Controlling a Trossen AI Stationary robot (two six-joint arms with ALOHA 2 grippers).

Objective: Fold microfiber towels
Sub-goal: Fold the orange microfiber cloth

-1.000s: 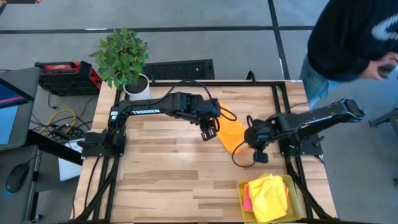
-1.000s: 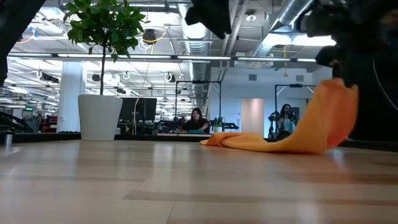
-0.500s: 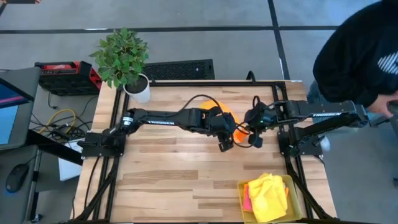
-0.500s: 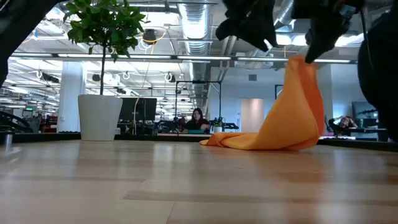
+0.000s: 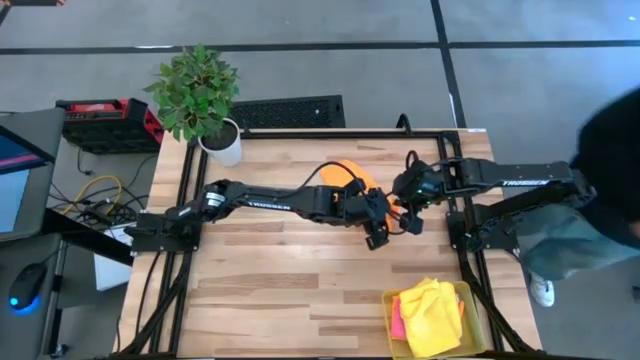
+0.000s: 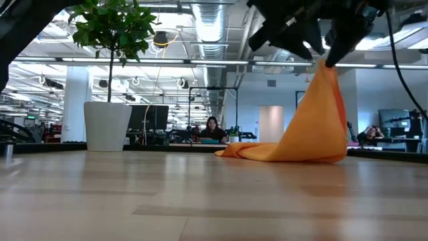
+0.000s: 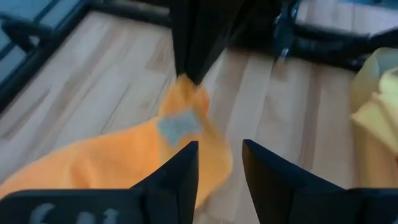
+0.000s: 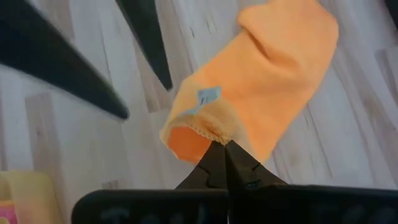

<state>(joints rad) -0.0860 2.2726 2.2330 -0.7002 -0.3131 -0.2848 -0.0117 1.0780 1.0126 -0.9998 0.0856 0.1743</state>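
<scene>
High view shows my right pincer (image 5: pixel 409 222) pinching one corner of the orange towel (image 5: pixel 350 172) aloft, left pincer (image 5: pixel 376 238) parted beside it, nothing folded yet.

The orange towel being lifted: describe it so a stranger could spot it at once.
On the wooden table, look toward the far edge, between the two dark arms. The orange towel rises in a peak, pinched at its corner by the right gripper, its other end trailing on the wood. The other towels sit bunched in the yellow tray.
</scene>
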